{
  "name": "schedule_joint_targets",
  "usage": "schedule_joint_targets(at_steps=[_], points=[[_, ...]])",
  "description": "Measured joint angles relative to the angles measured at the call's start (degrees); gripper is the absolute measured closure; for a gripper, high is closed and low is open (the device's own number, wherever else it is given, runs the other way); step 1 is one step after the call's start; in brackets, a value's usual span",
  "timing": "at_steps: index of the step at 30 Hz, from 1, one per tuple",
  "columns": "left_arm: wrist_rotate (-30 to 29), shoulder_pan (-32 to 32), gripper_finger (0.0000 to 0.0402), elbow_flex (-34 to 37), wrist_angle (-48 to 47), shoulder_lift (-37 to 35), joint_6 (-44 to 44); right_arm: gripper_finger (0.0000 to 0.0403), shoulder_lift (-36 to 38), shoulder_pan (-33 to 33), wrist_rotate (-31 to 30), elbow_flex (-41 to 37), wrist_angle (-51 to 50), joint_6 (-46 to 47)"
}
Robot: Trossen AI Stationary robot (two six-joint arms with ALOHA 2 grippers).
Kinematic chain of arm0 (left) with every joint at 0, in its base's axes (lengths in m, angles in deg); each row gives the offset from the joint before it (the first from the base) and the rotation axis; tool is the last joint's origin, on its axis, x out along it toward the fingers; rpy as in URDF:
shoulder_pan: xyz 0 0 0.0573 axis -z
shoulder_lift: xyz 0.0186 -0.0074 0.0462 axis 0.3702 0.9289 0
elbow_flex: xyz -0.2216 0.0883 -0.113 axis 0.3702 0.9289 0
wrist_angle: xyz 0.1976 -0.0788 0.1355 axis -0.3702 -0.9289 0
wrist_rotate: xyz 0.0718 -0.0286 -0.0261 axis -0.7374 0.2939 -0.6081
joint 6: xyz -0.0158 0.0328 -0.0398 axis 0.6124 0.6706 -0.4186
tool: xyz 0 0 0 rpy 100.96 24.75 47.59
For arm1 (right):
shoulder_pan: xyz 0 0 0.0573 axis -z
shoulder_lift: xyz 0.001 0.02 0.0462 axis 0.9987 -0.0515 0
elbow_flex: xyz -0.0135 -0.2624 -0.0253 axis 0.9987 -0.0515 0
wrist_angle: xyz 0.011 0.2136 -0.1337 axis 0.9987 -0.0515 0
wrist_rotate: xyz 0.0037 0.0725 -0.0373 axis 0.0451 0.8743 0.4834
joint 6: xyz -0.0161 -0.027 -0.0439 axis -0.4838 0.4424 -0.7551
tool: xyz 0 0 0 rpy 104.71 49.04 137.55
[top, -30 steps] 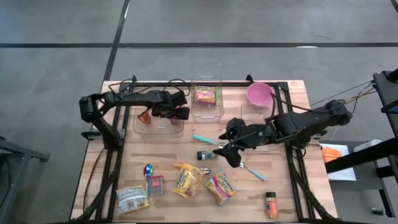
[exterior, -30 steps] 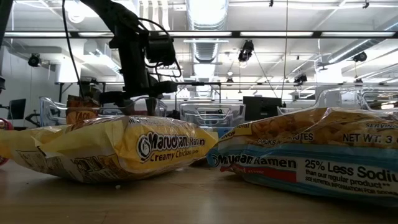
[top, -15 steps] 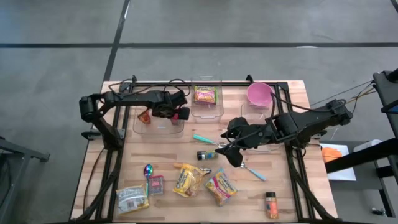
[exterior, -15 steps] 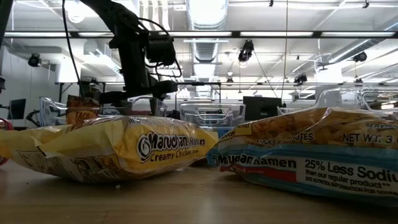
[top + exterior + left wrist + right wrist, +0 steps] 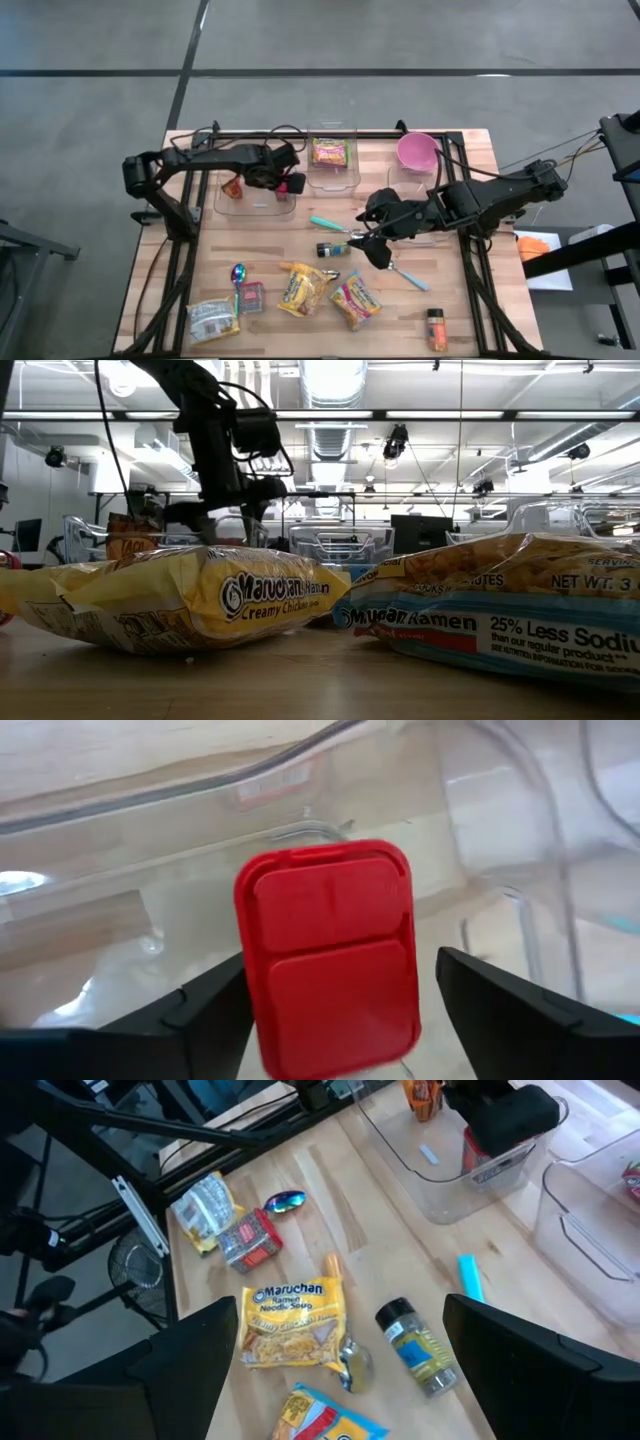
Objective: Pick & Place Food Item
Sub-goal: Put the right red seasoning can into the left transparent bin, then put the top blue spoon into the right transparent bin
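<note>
L gripper (image 5: 330, 1010) sits over the left clear bin (image 5: 255, 203), fingers spread wide w/ a visible gap only on the right side of the red-lidded container (image 5: 328, 955). So it's open, not holding anything. The container stands in the bin's right end, near the wall next to the middle bin (image 5: 333, 170), which holds a ramen pack (image 5: 330, 153). A small orange packet (image 5: 232, 187) is at the bin's other end, well apart.

R gripper (image 5: 372, 248) hovers open over mid surface (image 5: 470, 320), above the spice jar (image 5: 329, 249) and spoon (image 5: 405, 273); nothing between its fingers.

Risks, as I judge them:
- Container looks upright and narrow-based. If L fingers drag a side on the way up, it prob tips inside the bin.
- L gripper is close to the bin wall; a sideways exit could catch the rim and shift the bin.
- R arm is well above jar and spoon; a low swing toward the ramen packs (image 5: 303, 289) could knock the jar rolling.
- Both arms meeting near the middle bin = collision risk.
</note>
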Motion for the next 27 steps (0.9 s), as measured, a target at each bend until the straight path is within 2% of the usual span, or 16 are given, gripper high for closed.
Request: schedule_joint_targets(at_steps=[9,13,18,22,27], points=[[6.5,0.1,0.0135,0.0,-2.0,-8.5,6.4,0.0053,0.0,0.0,0.1,0.0,-0.1,-1.0],[5.7,0.7,0.0148,0.0,-6.1,-14.6,9.0,0.0053,0.0,0.0,0.1,0.0,0.0,-1.9],[1.6,0.6,0.0158,0.0,-11.9,-20.4,11.1,0.0053,0.0,0.2,0.1,0.0,0.0,-3.0],[4.0,1.6,0.0159,0.1,-14.0,-23.4,12.6,0.0053,0.0,0.2,0.0,0.0,-0.6,-3.2],[4.9,5.8,0.0159,0.1,-13.2,-26.1,12.8,0.0053,-0.5,1.4,-0.1,-0.6,-7.6,-1.7]])
